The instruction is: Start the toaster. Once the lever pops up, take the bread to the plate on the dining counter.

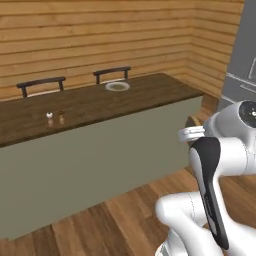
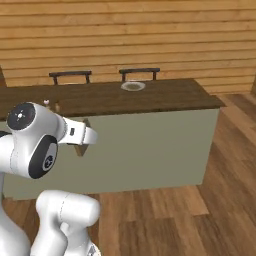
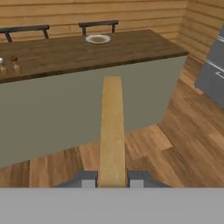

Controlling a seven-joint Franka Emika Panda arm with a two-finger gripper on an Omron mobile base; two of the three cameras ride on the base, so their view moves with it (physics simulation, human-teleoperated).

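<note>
A slice of bread (image 3: 112,127) stands edge-on between my fingertips (image 3: 88,180), and my gripper (image 3: 112,181) is shut on it. From the right base view a brown corner of the bread (image 2: 80,149) pokes out below the white hand. Ahead runs the dining counter (image 3: 57,57), dark brown on top with a grey-green front. The small whitish plate (image 3: 97,39) sits near its far edge, well beyond the bread; I also see the plate (image 1: 117,86) from the left and the plate (image 2: 132,86) from the right. The toaster is out of view.
Two dark chairs (image 1: 41,82) (image 1: 112,72) stand behind the counter. Two small shakers (image 1: 55,118) sit on its left part. A grey steel appliance (image 3: 214,65) rises at the right. Wood floor (image 3: 175,144) lies between me and the counter.
</note>
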